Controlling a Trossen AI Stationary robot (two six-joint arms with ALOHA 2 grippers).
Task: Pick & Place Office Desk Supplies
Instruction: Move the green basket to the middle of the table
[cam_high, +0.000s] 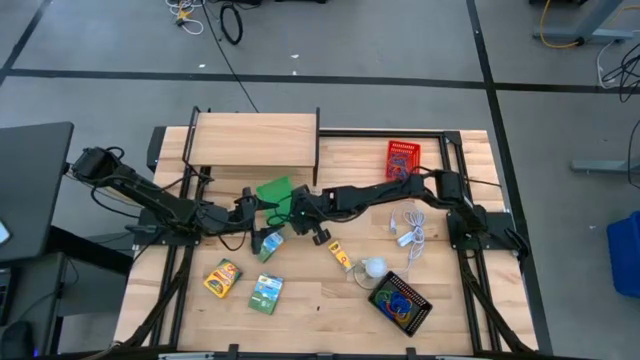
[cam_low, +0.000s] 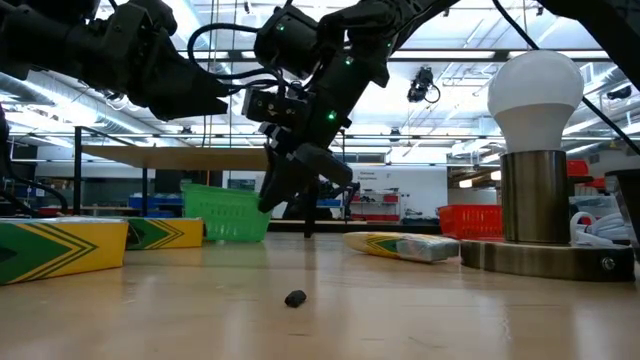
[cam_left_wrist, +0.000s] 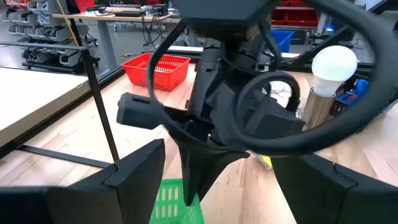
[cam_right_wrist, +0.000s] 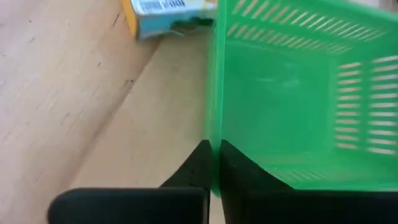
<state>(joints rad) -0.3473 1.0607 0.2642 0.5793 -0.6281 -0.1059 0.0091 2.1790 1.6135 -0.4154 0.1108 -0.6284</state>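
The green basket's (cam_right_wrist: 292, 93) rim is being pinched by the right tool (cam_right_wrist: 213, 163); the left tool (cam_high: 247, 212), spread wide, is being held at its nine o'clock.

Robotics lab or workshop floor. Wooden table (cam_high: 330, 300) on a dark metal frame (cam_high: 470, 140), concrete floor (cam_high: 400, 40) with taped lines, loose cables (cam_high: 230, 20) at 12 o'clock. Low view: open hall, ceiling lights (cam_low: 440, 130), workbenches (cam_low: 150, 155), storage bins behind.
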